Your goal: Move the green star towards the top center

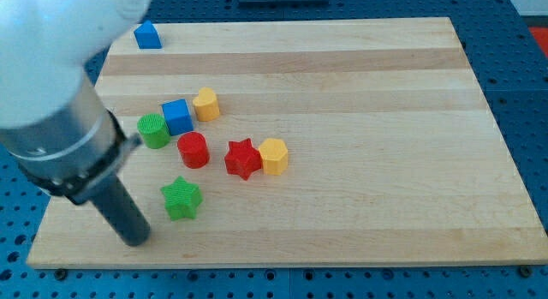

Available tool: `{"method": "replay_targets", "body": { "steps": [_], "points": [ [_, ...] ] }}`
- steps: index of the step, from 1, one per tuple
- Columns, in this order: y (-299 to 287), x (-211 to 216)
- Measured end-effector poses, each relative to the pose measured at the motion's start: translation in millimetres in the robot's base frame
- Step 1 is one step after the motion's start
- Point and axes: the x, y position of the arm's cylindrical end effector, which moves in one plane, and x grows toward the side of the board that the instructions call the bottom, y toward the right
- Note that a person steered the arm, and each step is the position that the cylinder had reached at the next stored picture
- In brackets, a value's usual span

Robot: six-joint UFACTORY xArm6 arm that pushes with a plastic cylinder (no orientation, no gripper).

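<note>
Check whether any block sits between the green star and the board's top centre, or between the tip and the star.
My tip sits just left and below the green star, nothing between. Toward top centre, the red cylinder stands right above the star, with the red star close on the right.

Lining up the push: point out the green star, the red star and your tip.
green star (181, 199), camera view, centre of its top face.
red star (242, 158), camera view, centre of its top face.
my tip (137, 239), camera view, rod's very end.
</note>
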Motion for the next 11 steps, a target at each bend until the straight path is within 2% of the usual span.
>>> {"method": "replay_targets", "body": {
  "steps": [1, 2, 3, 4, 5, 6, 7, 8, 9, 10, 11],
  "points": [
    [37.0, -34.1],
    [35.8, -116.1],
    [35.4, -147.5],
    [33.6, -125.4],
    [37.1, -158.3],
    [90.5, -218.8],
    [139.2, -245.4],
    [145.1, -235.9],
    [104.6, -211.2],
    [52.7, -210.5],
    [48.7, -229.3]
  ]
}}
